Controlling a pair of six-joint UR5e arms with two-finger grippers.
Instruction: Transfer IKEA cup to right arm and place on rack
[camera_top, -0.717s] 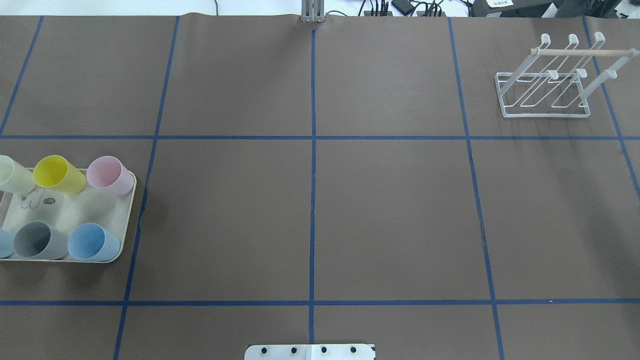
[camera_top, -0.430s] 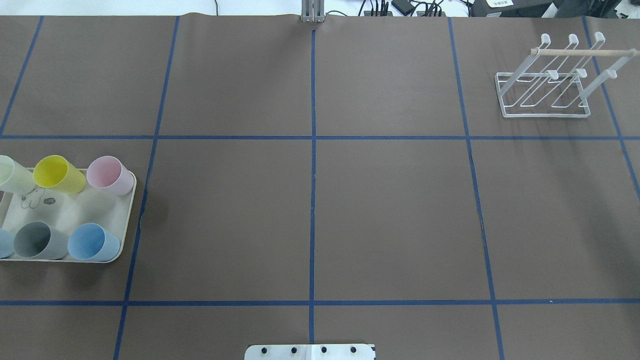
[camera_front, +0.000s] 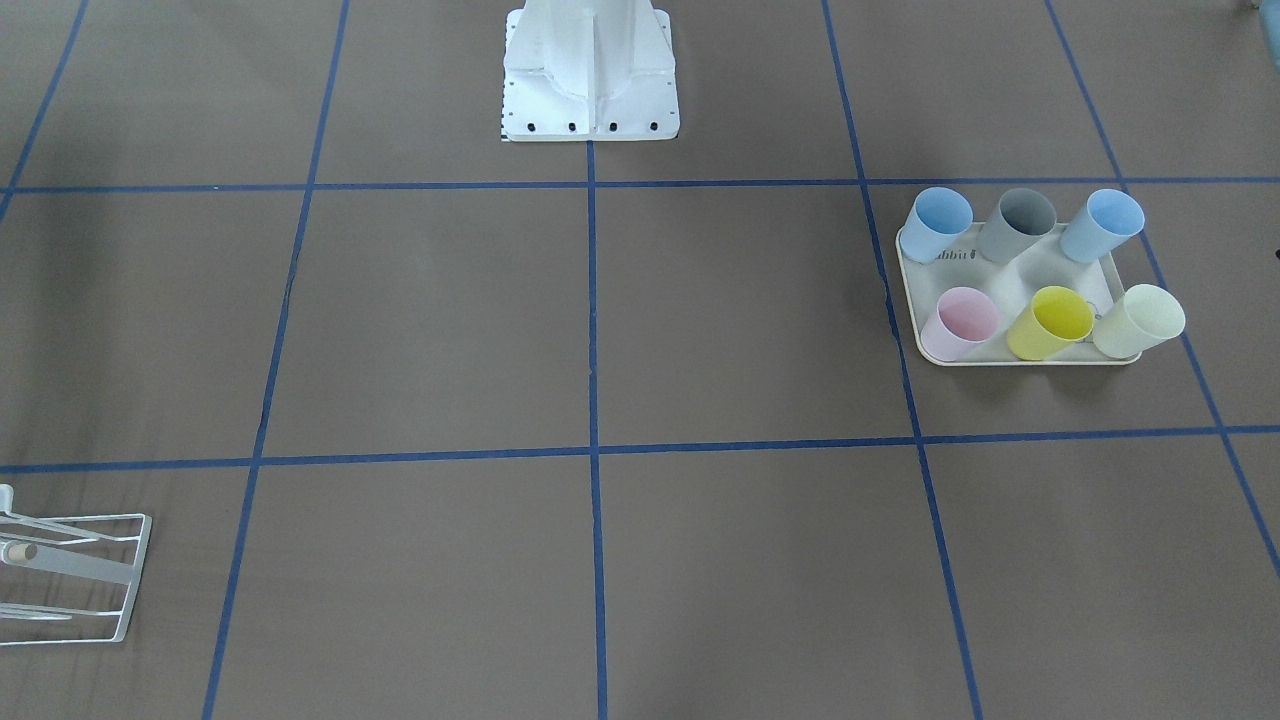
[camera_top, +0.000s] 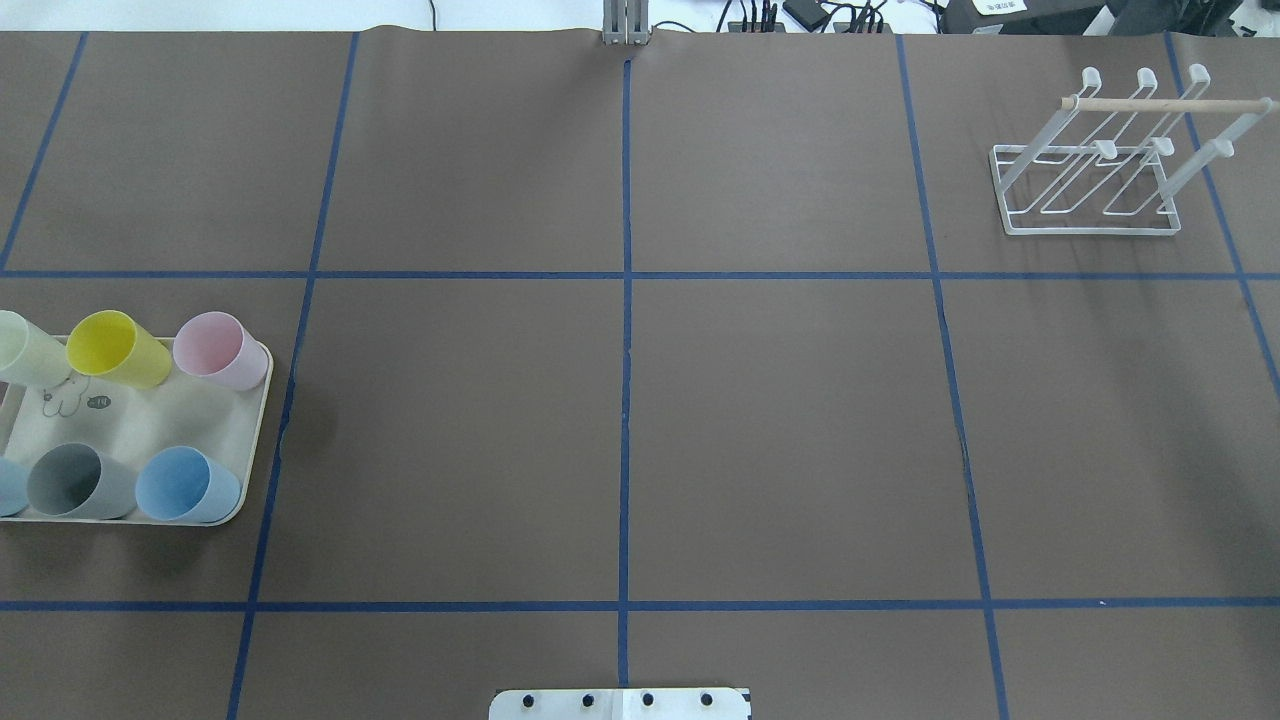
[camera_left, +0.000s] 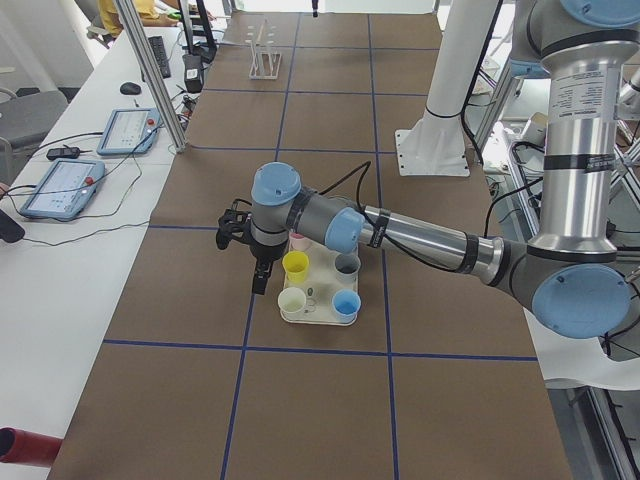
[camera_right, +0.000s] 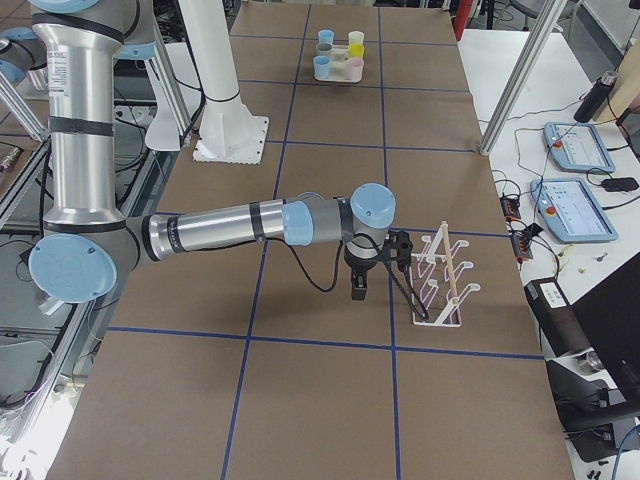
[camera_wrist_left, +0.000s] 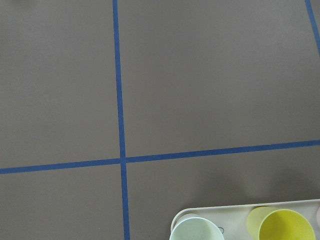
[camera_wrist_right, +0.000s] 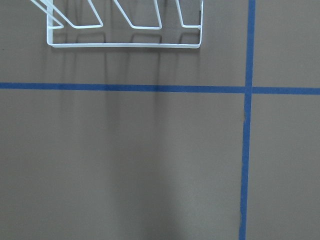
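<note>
Several IKEA cups stand on a cream tray (camera_top: 150, 420): pale green (camera_top: 25, 350), yellow (camera_top: 115, 348), pink (camera_top: 218, 350), grey (camera_top: 75, 482) and blue (camera_top: 185, 485) among them. The tray (camera_front: 1010, 275) is also in the front view. The white wire rack (camera_top: 1090, 170) stands far right; its base shows in the right wrist view (camera_wrist_right: 125, 45). My left gripper (camera_left: 258, 285) hangs above the table beside the tray, near the yellow cup (camera_left: 295, 265). My right gripper (camera_right: 358, 290) hangs beside the rack (camera_right: 440, 280). I cannot tell if either is open or shut.
The white robot base plate (camera_top: 620, 703) sits at the table's near edge. Blue tape lines grid the brown table. Tablets (camera_left: 60, 188) and an aluminium post (camera_left: 150, 75) stand on the side bench. The left wrist view shows the pale green cup (camera_wrist_left: 197, 231) and yellow cup (camera_wrist_left: 285, 225).
</note>
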